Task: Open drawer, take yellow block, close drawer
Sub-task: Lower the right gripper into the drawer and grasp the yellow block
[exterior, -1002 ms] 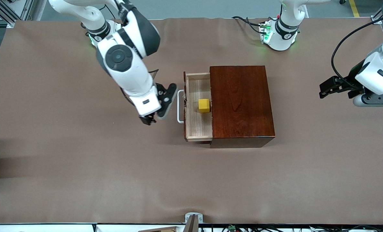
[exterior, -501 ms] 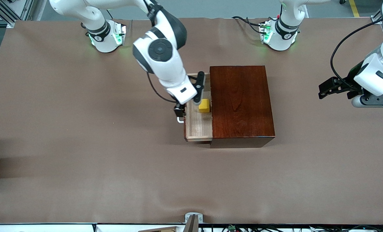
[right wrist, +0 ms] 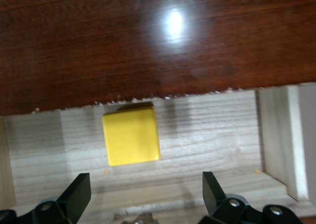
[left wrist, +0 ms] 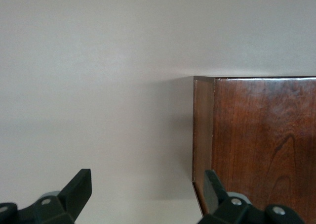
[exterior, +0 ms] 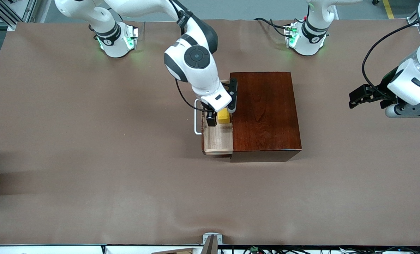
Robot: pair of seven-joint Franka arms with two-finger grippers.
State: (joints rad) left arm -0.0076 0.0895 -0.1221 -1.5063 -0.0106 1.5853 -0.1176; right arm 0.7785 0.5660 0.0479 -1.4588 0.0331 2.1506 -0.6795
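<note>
Two claws share your brown-covered bench (exterior: 90, 158). Your right claw (exterior: 221, 113) hangs spread wide over the pale raw-wood drawer (exterior: 217, 139) with its white U-shaped bar handle (exterior: 196, 121), pulled partway out of the glossy reddish-brown wooden box (exterior: 264, 113). The small bright yellow block (right wrist: 131, 136) lies on the drawer floor close against the box's edge, between the claw's fingers in the wrist view, untouched. Your left claw (left wrist: 145, 192), also spread, waits over the bench beside the box, toward the left arm's end.

yellow block (right wrist: 131, 136) in drawer (exterior: 216, 141), beside box (exterior: 263, 113)
</note>
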